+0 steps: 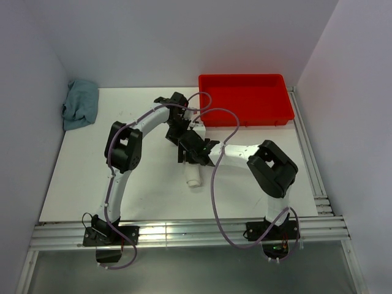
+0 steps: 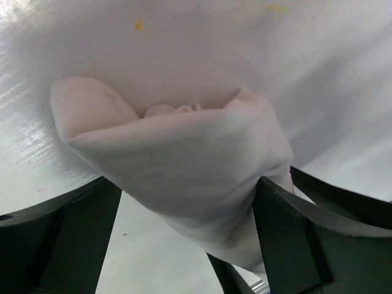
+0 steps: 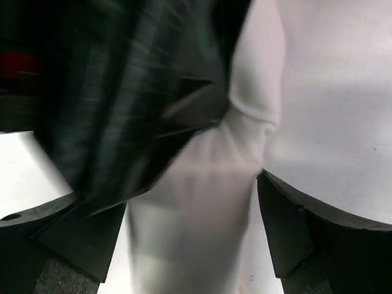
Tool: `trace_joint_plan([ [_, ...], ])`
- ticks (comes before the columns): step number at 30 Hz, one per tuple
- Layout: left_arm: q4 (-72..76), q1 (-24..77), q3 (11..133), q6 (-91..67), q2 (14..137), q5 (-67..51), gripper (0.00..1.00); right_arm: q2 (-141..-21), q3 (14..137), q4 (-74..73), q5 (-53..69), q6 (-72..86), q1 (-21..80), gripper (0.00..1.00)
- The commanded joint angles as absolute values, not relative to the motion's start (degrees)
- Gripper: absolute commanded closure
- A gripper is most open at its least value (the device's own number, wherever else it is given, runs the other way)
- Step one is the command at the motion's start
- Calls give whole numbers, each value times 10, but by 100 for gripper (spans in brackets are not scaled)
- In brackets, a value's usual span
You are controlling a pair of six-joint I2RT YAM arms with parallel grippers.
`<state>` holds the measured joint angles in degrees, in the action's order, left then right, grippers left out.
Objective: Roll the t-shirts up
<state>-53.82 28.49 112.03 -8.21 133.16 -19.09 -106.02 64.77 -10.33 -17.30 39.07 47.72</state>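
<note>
Item 1: white t-shirt [image 1: 193,176]. Plain cream-white cotton, rolled into a soft, slightly wrinkled tube. It lies flat near the middle of the table [image 1: 147,196], long axis running near to far. In the left wrist view one end [image 2: 184,165] is open, showing inner folds.

Item 2: blue garment [image 1: 81,104]. Dull blue-grey, unrolled, in a crumpled heap at the far left corner, well apart from item 1.

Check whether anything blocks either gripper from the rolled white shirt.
Nothing visible does. The rolled t-shirt lies right between the fingers of both the left gripper and the right gripper, with a finger of the right gripper also in the left gripper's gap, beside the shirt.
</note>
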Motion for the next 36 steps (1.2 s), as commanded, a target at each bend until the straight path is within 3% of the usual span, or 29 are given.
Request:
trace_joint_plan([
  [1, -554, 278, 1128, -54, 1382, -105, 10, -1075, 681, -134, -209, 380, 482, 10],
  [7, -564, 279, 1141, -54, 1385, -117, 8, -1117, 714, -175, -243, 379, 498, 21],
  [10, -572, 278, 1154, -49, 1383, -131, 5, -1132, 712, -176, -236, 386, 507, 46],
  [11, -574, 279, 1162, -49, 1382, -134, 4, -1134, 708, -175, -234, 389, 509, 59],
  [16, -580, 275, 1197, -50, 1378, -154, 1, -1129, 675, -156, -214, 405, 512, 86],
  [22, -591, 261, 1282, -69, 1383, -185, 1, -1124, 650, -150, -205, 413, 514, 100],
  [36, -430, 203, 1228, -130, 1238, -222, 1, -1048, 598, -101, -154, 437, 497, 100],
])
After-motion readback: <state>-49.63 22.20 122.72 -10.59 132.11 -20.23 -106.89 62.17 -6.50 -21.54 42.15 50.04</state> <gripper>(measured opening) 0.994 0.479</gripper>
